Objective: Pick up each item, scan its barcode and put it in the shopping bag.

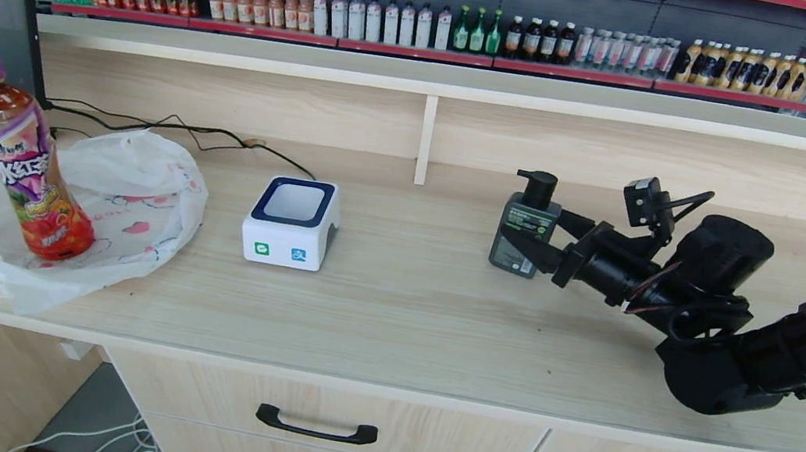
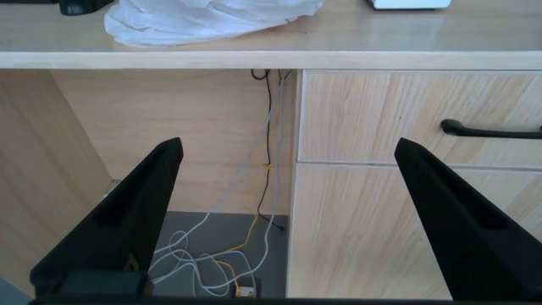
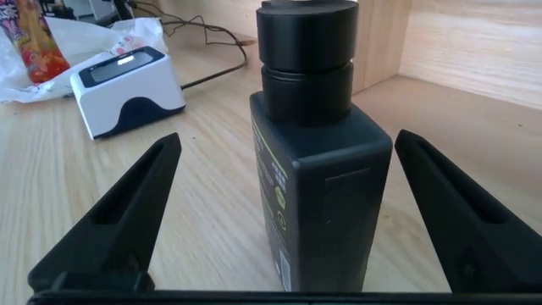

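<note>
So the right gripper [image 1: 537,238] is at the right end of the wooden counter [image 1: 399,312] with its fingers spread wide, one on each side of the dark pump bottle [image 1: 530,216]. From the right wrist view, neither finger touches it; there's a clear gap on both sides. The bottle stands upright on the counter, black pump cap on top, label facing the front edge. The little white scanner [image 1: 291,222] with the dark-rimmed window sits around the middle of the counter, well apart from the bottle. Farther left is the white shopping bag [image 1: 141,181], all crumpled and flattened out, with a purple-capped tea bottle [image 1: 25,165] standing on it, though honestly I can't tell if it's properly inside the bag or just sitting on the plastic. The left gripper [image 2: 288,144] is down below counter level, jaws wide apart and holding nothing, facing the cabinet front with a black drawer handle [image 2: 491,130] and some loose cables [image 2: 229,246] on the floor.
</note>
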Tool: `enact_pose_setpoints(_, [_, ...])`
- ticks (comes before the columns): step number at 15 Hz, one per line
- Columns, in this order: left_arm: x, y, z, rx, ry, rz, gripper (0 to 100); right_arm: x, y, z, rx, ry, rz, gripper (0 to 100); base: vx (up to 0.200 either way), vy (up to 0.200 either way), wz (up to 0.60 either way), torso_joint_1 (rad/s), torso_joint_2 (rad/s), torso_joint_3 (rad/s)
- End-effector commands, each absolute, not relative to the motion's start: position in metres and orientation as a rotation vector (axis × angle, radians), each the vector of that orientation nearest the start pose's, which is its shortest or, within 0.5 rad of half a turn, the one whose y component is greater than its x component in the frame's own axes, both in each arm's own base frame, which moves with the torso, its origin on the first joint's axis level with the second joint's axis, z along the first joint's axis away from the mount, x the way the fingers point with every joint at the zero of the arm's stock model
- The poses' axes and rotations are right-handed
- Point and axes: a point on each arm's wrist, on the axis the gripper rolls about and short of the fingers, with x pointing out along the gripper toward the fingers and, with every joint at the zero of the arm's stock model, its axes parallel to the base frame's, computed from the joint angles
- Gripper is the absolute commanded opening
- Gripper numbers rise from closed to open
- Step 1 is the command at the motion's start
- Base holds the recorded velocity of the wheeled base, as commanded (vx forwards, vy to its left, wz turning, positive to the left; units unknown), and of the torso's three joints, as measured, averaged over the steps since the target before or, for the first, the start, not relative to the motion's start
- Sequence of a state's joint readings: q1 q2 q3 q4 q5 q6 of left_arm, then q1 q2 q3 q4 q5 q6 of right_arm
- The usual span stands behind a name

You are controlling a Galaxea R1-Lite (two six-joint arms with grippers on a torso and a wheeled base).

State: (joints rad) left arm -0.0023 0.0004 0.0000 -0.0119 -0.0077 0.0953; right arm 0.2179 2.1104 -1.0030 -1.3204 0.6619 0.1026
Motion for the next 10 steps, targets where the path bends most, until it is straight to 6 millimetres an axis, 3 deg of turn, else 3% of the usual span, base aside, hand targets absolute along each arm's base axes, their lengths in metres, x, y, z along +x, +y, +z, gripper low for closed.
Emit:
enact_pose_setpoints(1, [-0.023,0.000,0.077,0.095,-0.013,-0.010,100,0.386,0.103,0.158,0.046,-0.173,0.896,100,0.000,0.000,0.00,0.000,0.00,0.000])
enact_pose_setpoints(10, [-0.023,0.000,0.076,0.094,-0.010,-0.010,100,0.399,0.112,0.143,0.037,-0.154,0.899,100,0.000,0.000,0.00,0.000,0.00,0.000])
